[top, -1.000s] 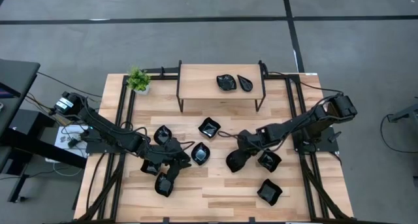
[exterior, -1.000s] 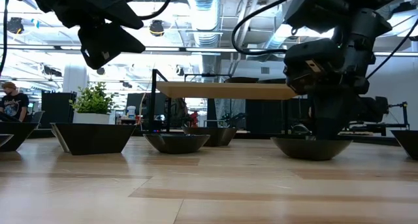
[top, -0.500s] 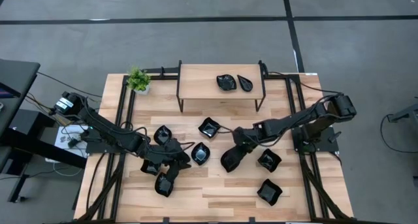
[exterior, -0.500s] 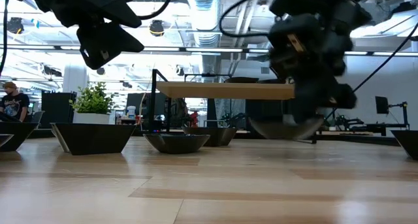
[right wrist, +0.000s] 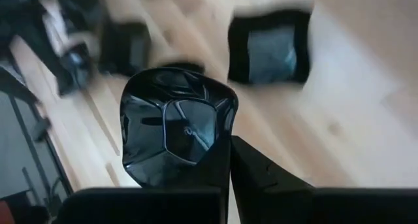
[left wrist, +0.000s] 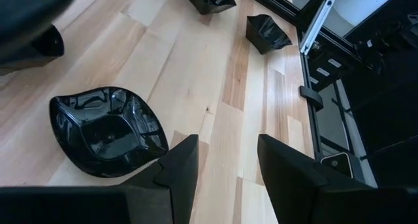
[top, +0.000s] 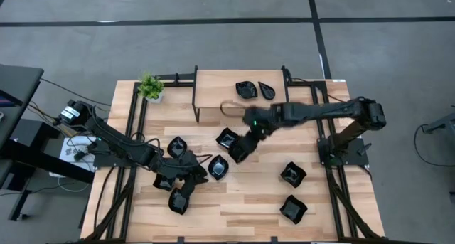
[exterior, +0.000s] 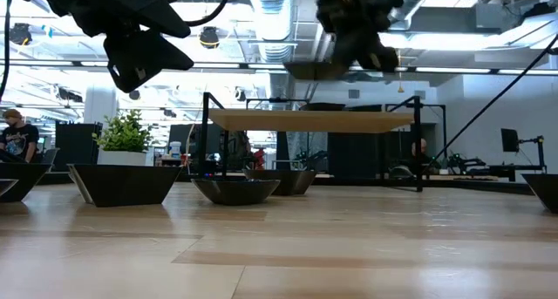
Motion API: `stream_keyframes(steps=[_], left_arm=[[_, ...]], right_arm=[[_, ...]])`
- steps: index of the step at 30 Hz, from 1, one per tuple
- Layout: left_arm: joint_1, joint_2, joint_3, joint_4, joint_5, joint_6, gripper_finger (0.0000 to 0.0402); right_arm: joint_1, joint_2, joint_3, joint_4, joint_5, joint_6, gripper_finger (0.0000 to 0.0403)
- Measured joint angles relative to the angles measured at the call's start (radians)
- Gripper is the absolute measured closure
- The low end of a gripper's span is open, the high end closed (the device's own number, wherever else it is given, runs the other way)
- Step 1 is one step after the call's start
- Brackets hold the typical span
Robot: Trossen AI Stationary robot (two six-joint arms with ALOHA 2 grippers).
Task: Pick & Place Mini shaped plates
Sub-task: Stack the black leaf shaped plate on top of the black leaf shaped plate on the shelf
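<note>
Now the right gripper (right wrist: 225, 155) pinches 1 glossy black mini plate (right wrist: 175, 126) by its rim, aloft above mid-table near the raised wooden shelf (top: 217, 87). 2 plates (top: 247, 89) already sit there; several remain on the table. The left gripper (left wrist: 225, 162), partly open, hovers over a teardrop-shaped plate (left wrist: 108, 129).

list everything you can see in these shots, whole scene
table: one, light wood, black frame, centre
shelf: one, light wood on black legs, at the table's far edge
shelf plates: two, glossy black, side by side on the shelf's right part
tabletop plates: at least six, glossy black, scattered; the left arm may hide more
held plate: one, glossy black, in the air in front of the shelf
potted plant: one, green, far left corner
person: one, dark top, in the room behind
left gripper: open, empty, above the left-hand plates
right gripper: shut on the held plate
</note>
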Motion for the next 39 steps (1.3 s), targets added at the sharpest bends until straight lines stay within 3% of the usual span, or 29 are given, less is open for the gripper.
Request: stream_keyframes(steps=[13, 20, 25, 30, 39], left_arm=[[0.074, -0.012, 0.001, -0.001, -0.008, 0.057, 0.0243], [0.153, -0.041, 0.001, -0.012, -0.009, 0.064, 0.0243], [0.204, -0.041, 0.001, -0.015, -0.009, 0.059, 0.0243], [0.253, -0.040, 0.001, -0.015, -0.009, 0.034, 0.0243], [0.275, -0.040, 0.001, -0.005, -0.017, -0.004, 0.0243]], right_arm=[[-0.343, -0.001, 0.450, -0.243, -0.032, -0.367, 0.0403], [-0.546, -0.001, 0.489, -0.251, -0.192, -0.513, 0.0403], [-0.649, 0.029, 0.489, -0.253, -0.232, -0.632, 0.0403], [-0.696, 0.133, 0.580, -0.342, -0.275, -0.778, 0.0403], [-0.726, 0.444, 1.051, -0.675, -0.263, -1.103, 0.0403]])
